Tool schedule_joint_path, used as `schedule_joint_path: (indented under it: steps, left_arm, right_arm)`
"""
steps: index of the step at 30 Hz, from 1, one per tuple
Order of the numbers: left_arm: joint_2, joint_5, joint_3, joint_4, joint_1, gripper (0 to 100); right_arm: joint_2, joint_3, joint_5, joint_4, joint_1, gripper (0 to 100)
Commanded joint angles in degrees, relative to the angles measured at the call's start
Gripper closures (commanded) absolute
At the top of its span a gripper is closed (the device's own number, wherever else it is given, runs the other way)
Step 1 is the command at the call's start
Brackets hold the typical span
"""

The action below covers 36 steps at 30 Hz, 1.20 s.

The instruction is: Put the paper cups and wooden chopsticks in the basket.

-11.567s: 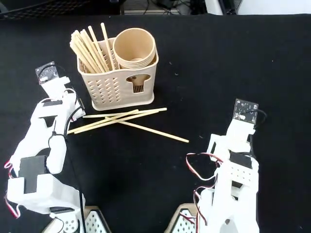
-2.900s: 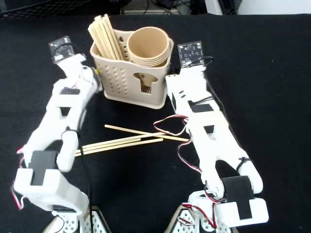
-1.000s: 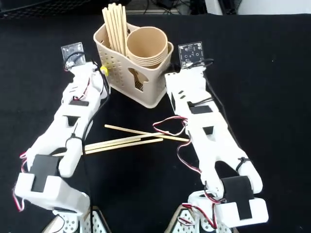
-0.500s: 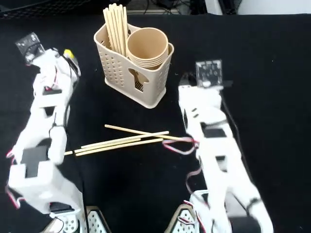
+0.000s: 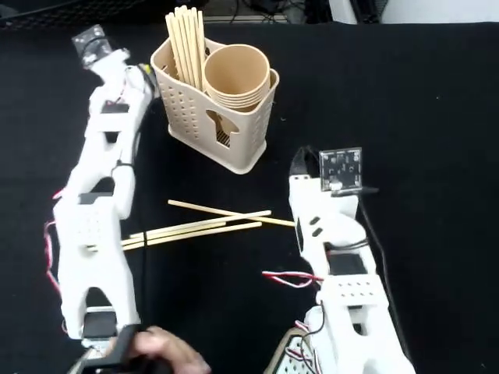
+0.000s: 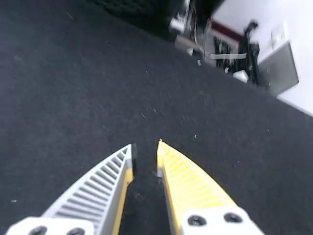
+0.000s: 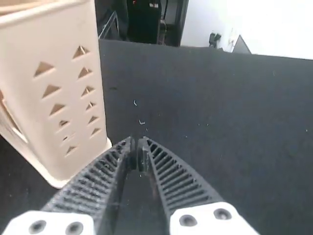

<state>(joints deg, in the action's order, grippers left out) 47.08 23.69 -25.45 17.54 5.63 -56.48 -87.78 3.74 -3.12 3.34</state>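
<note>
The beige basket (image 5: 195, 117) stands upright at the back of the black table, with a stack of paper cups (image 5: 236, 72) and a bundle of wooden chopsticks (image 5: 185, 39) inside it. Several loose chopsticks (image 5: 204, 224) lie flat on the cloth in front of it. My left gripper (image 5: 145, 73) is just beside the basket's left wall; its fingers (image 6: 145, 145) are a narrow gap apart and hold nothing. My right gripper (image 5: 296, 167) sits to the right of the basket and in front of it, shut (image 7: 137, 145) and empty, and the basket's wall (image 7: 54, 98) is close beside it.
Black cloth covers the whole table (image 5: 421, 109). Open room lies at the right and along the front between the two arms. Red servo wires (image 5: 284, 276) loop off the right arm near the loose chopsticks.
The left arm has swung back in from the far left to the basket's side. The right arm has drawn back towards the front. Basket and loose chopsticks have stayed put.
</note>
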Motion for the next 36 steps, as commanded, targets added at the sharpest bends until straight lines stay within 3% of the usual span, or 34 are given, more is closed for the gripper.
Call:
schedule_joint_path:
  steps: [1,5,11,17,23,31,36]
  left_arm:
    - [0.62,0.44,-8.84,7.12,-2.77,90]
    - [0.62,0.44,-11.03,13.10,-1.98,90]
    - [0.62,0.35,-11.30,20.04,-1.63,90]
    - [0.62,0.18,-11.12,23.47,-1.89,90]
    - [0.62,-4.48,-11.30,26.73,-2.51,90]
    - [0.53,-4.57,-10.77,29.01,-2.51,90]
    - [-2.29,-6.59,-10.07,32.00,-2.51,97]
  right_arm:
    - [-1.19,-0.13,-0.35,-0.44,-0.09,95.6]
    - [-1.19,-0.40,-4.66,-0.62,-0.35,95.6]
    - [-1.19,0.04,-5.19,-0.79,-0.35,95.6]
    - [-1.10,2.86,-5.19,-0.70,-0.18,95.6]
    - [-0.75,6.99,-5.19,-0.53,-0.09,95.6]
    - [15.96,16.66,-5.10,-0.62,-0.35,95.6]
    - [21.85,17.80,-5.10,-0.79,-0.44,95.9]
